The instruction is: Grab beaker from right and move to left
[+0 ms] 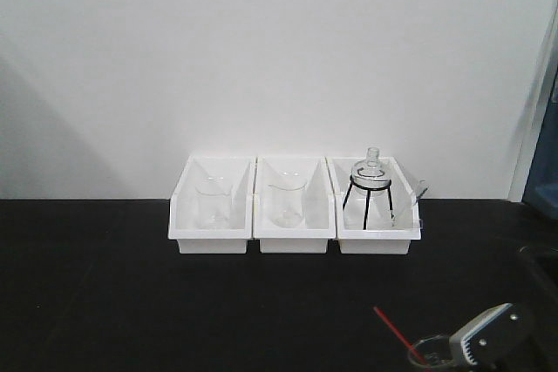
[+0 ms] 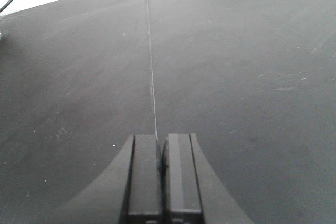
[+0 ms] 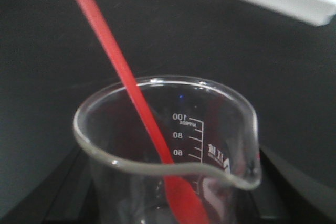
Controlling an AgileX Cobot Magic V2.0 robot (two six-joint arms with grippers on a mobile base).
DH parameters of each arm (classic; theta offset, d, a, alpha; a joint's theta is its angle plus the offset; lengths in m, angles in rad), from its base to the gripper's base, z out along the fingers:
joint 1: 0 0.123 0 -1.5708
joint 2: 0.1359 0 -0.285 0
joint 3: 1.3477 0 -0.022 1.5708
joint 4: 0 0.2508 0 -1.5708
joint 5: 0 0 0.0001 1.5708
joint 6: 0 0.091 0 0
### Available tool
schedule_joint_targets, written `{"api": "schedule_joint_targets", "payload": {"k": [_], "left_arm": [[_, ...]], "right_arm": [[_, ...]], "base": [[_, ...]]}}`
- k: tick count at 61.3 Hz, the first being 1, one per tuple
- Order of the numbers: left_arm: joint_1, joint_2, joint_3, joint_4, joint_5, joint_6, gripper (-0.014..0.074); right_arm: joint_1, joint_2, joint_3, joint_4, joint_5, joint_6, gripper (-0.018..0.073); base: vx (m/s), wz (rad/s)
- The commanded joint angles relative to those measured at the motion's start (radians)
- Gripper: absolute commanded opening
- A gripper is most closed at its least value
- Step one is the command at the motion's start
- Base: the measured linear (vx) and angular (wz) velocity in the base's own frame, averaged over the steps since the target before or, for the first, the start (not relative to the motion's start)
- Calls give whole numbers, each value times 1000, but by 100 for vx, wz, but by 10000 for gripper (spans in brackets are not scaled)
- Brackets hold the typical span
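Three white plastic bins [image 1: 295, 241] line the back of the black tabletop [image 1: 131, 285], two holding larger plain clear beakers [image 1: 212, 202] and the right one a round glass flask on a black tripod [image 1: 370, 172]. All are well apart from your small clear glass beaker [image 3: 220, 129] at the front right. It stands upright, spout toward the wrist camera, its thin red stick [image 3: 113, 51] leaning up and left, with the right gripper [image 1: 449, 350] clamped on its sides and the left gripper [image 2: 163, 174] pressed together on nothing. Its graduations read 100, 80 and 60, and the smaller print is too blurred to read.
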Motion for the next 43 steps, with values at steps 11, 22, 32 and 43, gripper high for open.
{"api": "schedule_joint_targets", "payload": {"k": [11, 22, 32, 43], "left_arm": [[-6, -6, 19, 0, -76, -1, -6], [-6, -6, 19, 0, -76, -1, -6], [-6, -6, 19, 0, -76, -1, -6], [-6, -6, 19, 0, -76, -1, -6]], "right_arm": [[0, -10, -32, 11, -23, 0, -3], [0, -10, -32, 11, -23, 0, -3], [0, -10, -32, 11, -23, 0, -3], [0, -10, -32, 11, -23, 0, -3]], "base": [[0, 0], [0, 0], [0, 0], [0, 0]]}}
